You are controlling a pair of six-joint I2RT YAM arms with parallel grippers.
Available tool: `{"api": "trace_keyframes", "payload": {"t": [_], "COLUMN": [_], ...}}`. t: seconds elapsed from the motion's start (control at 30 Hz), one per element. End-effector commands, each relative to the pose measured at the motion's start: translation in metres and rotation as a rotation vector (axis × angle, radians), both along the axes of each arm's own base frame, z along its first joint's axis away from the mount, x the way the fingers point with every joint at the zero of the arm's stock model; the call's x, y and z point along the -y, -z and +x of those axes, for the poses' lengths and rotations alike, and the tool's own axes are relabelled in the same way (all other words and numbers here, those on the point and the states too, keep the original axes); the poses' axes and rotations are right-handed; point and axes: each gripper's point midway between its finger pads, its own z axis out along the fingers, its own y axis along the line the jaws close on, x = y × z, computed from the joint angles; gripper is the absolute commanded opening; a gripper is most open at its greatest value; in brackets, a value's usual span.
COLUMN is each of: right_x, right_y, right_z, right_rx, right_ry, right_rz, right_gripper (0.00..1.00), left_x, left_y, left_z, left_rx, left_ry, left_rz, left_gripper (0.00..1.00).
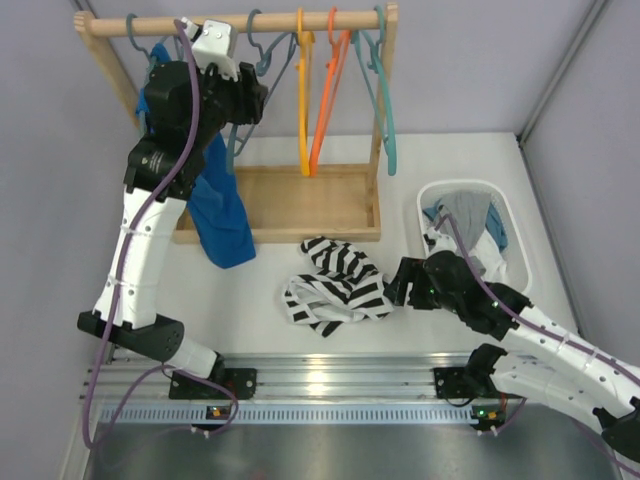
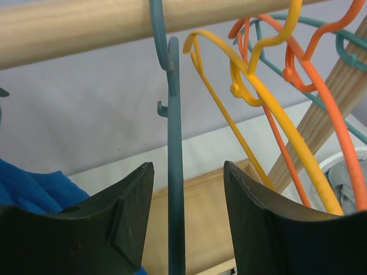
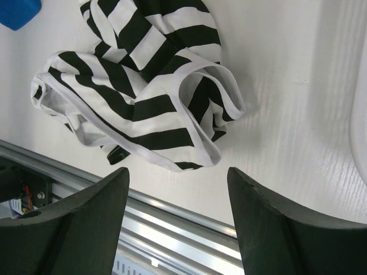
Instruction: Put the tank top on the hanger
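The black-and-white striped tank top (image 1: pixel 335 282) lies crumpled on the white table, and in the right wrist view the tank top (image 3: pixel 143 97) is just ahead of my fingers. My right gripper (image 1: pixel 393 285) (image 3: pixel 178 172) stands open beside its right edge, holding nothing. The slate blue-grey hanger (image 1: pixel 272 62) hangs by its hook on the wooden rail (image 1: pixel 230 20). My left gripper (image 1: pixel 255 100) (image 2: pixel 188 166) is raised to it and open. One thin bar of the hanger (image 2: pixel 175 172) runs upright between the fingers, nearer the left one, touching neither.
A yellow hanger (image 1: pixel 303 90), an orange hanger (image 1: pixel 325 100) and a teal hanger (image 1: pixel 385 110) hang further right on the rail. A plain blue top (image 1: pixel 218 210) hangs under my left arm. The rack's wooden base tray (image 1: pixel 320 205) and a white basket (image 1: pixel 520 235) of clothes stand nearby.
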Motion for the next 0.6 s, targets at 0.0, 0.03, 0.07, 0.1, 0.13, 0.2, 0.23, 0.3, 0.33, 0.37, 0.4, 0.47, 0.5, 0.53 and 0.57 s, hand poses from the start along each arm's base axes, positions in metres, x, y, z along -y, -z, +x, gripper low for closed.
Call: {"api": "trace_keyframes", "payload": {"t": [0.0,0.03,0.07,0.1,0.13,0.2,0.23,0.3,0.33,0.37,0.4,0.47,0.5,0.53,0.57], "right_x": [0.0,0.001,0.001,0.001,0.001,0.002,0.002,0.002,0.002,0.002,0.003,0.003,0.002,0.002,0.003], "right_y": [-0.012,-0.013,-0.012,-0.012,-0.012,-0.01,-0.01,-0.008,-0.008,-0.007,-0.006,-0.005,-0.005,-0.006,-0.005], "right_z": [0.0,0.0,0.0,0.0,0.0,-0.001,-0.001,-0.001,-0.001,-0.001,-0.001,-0.001,-0.001,-0.001,-0.001], "right_rx": [0.03,0.031,0.03,0.03,0.031,0.028,0.027,0.025,0.026,0.024,0.024,0.023,0.02,0.023,0.021], "right_ry": [-0.014,-0.012,-0.014,-0.012,-0.012,-0.014,-0.01,-0.011,-0.011,-0.011,-0.008,-0.011,-0.012,-0.013,-0.012], "right_rz": [0.003,0.004,0.003,0.003,0.004,0.0,0.002,0.0,0.0,-0.001,-0.001,-0.002,-0.004,-0.002,-0.005], "right_gripper": [0.69,0.69,0.7,0.69,0.69,0.69,0.69,0.69,0.69,0.69,0.69,0.69,0.69,0.69,0.69], "left_x": [0.001,0.0,-0.002,-0.001,0.0,0.0,-0.001,-0.003,-0.004,-0.004,-0.004,-0.004,-0.005,-0.004,-0.004], "left_y": [0.007,0.009,0.01,0.01,0.01,0.01,0.011,0.014,0.014,0.016,0.015,0.018,0.017,0.019,0.018], "left_z": [0.001,0.002,0.003,0.003,0.002,0.002,0.003,0.003,0.002,0.002,0.001,0.002,0.002,0.002,0.001], "left_rx": [-0.029,-0.034,-0.036,-0.037,-0.037,-0.039,-0.042,-0.05,-0.05,-0.054,-0.052,-0.058,-0.058,-0.062,-0.061], "left_ry": [0.015,0.007,-0.001,0.001,0.007,0.008,0.001,-0.008,-0.011,-0.011,-0.011,-0.011,-0.013,-0.011,-0.011], "left_rz": [0.028,0.031,0.032,0.033,0.034,0.031,0.033,0.042,0.044,0.045,0.046,0.048,0.048,0.05,0.048], "left_gripper": [0.57,0.57,0.57,0.57,0.57,0.57,0.57,0.57,0.56,0.56,0.56,0.54,0.54,0.52,0.52]}}
